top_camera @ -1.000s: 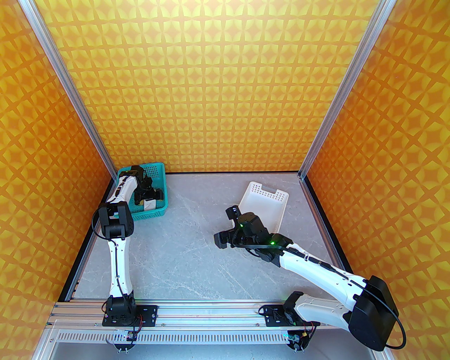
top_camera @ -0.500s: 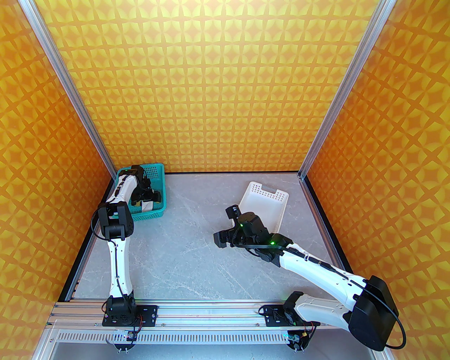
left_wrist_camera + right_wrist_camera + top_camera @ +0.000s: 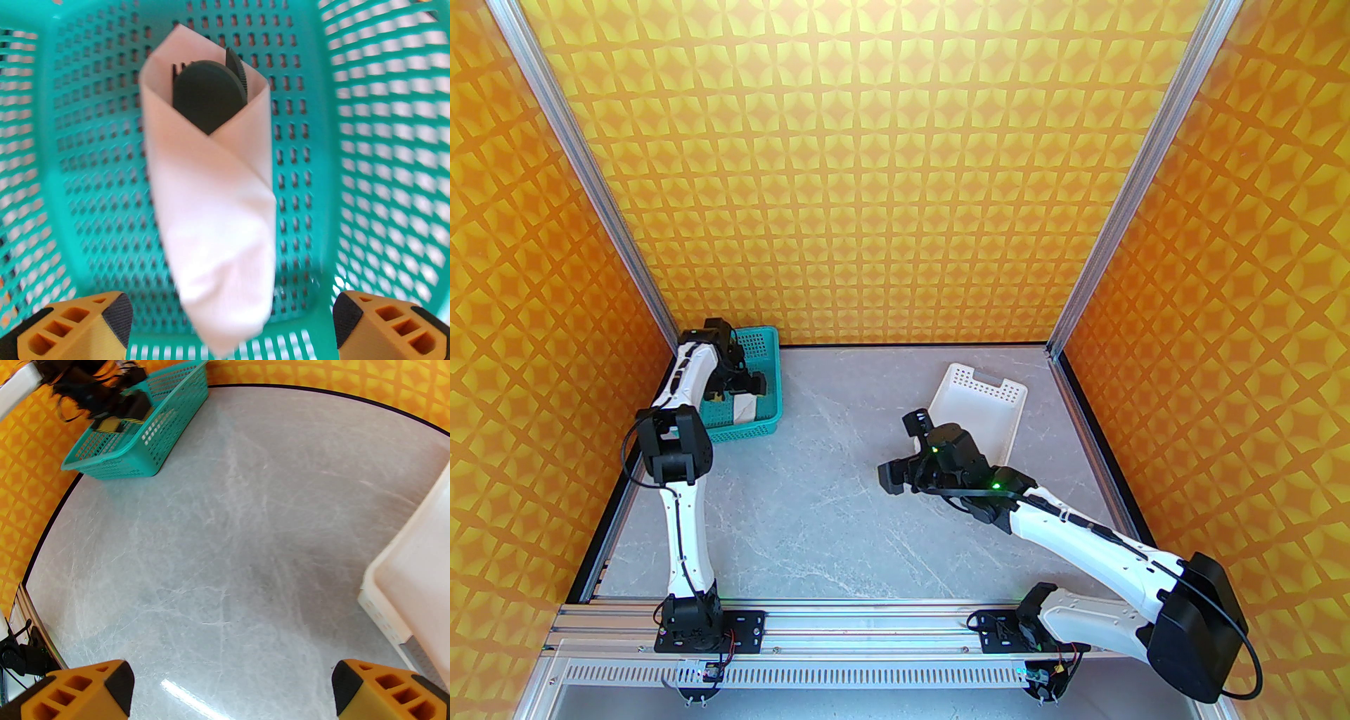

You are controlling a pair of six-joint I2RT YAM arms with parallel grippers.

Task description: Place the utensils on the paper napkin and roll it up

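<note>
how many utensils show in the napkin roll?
3, all at the open top of the paper napkin roll: spoon bowl in front, fork tines behind its left, serrated knife edge behind its right. Others could be hidden inside.

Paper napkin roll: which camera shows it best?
Left wrist view: the paper napkin lies rolled around the utensils in the teal basket, their tops peeking out. Top external view: a small white patch beside the left arm. Right wrist view: too distant to make out.
</note>
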